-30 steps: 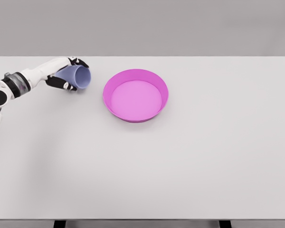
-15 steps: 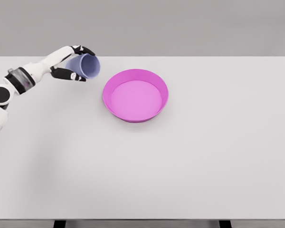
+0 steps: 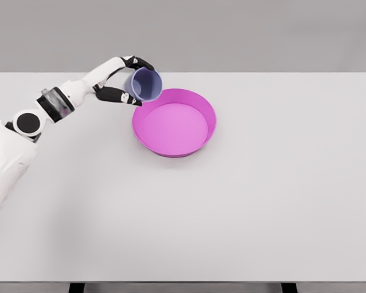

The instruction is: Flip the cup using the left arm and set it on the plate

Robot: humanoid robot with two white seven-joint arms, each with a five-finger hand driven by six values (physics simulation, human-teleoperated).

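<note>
A pale blue cup (image 3: 146,84) hangs in the air above the far left rim of the magenta plate (image 3: 202,139), tilted with its open mouth turned toward me and to the right. My left hand (image 3: 129,79) is shut on the cup, black fingers wrapped over its top and underside. The left arm reaches in from the lower left across the table. The plate lies flat near the middle of the table with nothing in it. The right arm does not show.
The white table (image 3: 262,207) stretches wide around the plate, its far edge just behind the hand and its front edge at the bottom of the view.
My left hand has carried the cup up and to the right, from the table's left side to the plate's left rim. The cup's mouth has turned more toward me.
</note>
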